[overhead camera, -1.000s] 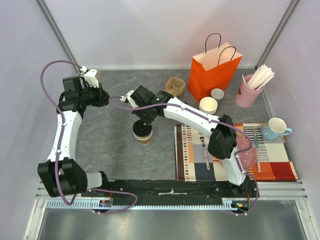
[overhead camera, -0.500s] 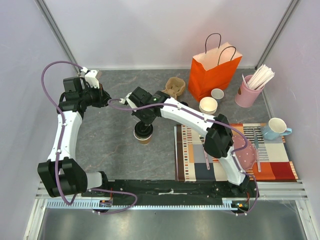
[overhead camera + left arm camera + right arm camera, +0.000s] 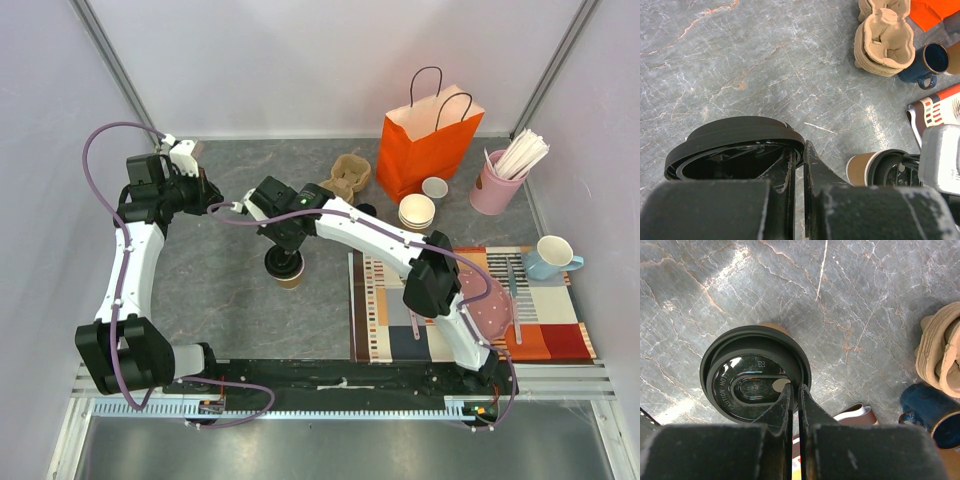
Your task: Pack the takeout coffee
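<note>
Two pincers: both closed.
Left pincer point(image 3: 799, 151): clamped on loose black lid point(image 3: 730, 131) rim.
Right pincer point(image 3: 794, 389): fingers together, tips at takeout coffee point(image 3: 747, 371) lid.
Table point(image 3: 865, 290): carries takeout coffee upright.

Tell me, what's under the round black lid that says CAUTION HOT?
A brown paper cup sits under the black lid; from straight above only a sliver of its wall peeks out. The lid covers its mouth, so whatever is inside cannot be seen.
</note>
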Robot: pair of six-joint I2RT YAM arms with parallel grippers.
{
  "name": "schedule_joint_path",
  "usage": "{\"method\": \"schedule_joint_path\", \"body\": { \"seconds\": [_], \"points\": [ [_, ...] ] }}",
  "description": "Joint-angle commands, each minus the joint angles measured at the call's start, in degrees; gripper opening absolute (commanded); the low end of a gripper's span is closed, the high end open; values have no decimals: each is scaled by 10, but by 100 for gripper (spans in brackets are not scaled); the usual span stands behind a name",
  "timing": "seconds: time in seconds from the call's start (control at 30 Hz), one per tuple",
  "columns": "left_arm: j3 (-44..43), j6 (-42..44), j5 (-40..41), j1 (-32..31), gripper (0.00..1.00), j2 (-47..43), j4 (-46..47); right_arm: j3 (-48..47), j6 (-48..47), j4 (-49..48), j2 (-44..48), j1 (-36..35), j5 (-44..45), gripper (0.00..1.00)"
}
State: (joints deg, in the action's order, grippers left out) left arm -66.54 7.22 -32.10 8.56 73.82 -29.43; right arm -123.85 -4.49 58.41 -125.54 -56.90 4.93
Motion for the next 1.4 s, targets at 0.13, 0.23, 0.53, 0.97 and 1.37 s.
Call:
{"method": "schedule_joint_path", "body": {
  "seconds": [0.13, 0.23, 0.53, 0.97, 1.37],
  "points": [
    [-2, 23, -16, 1, 2, -13, 19, -24, -11, 22, -23, -5, 24, 0],
    [-1, 24, -16, 1, 2, -13, 19, -25, -12, 23, -24, -4, 26, 0],
    [1, 24, -17, 1, 2, -14, 19, -24, -15, 22, -30, -4, 24, 0],
    [-1, 25, -28, 0, 2, -14, 17, -27, -14, 20, -18, -4, 24, 30],
    [-1, 15, -82, 1, 2, -15, 16, -49, -13, 1, 14, -3, -2, 55]
  ]
}}
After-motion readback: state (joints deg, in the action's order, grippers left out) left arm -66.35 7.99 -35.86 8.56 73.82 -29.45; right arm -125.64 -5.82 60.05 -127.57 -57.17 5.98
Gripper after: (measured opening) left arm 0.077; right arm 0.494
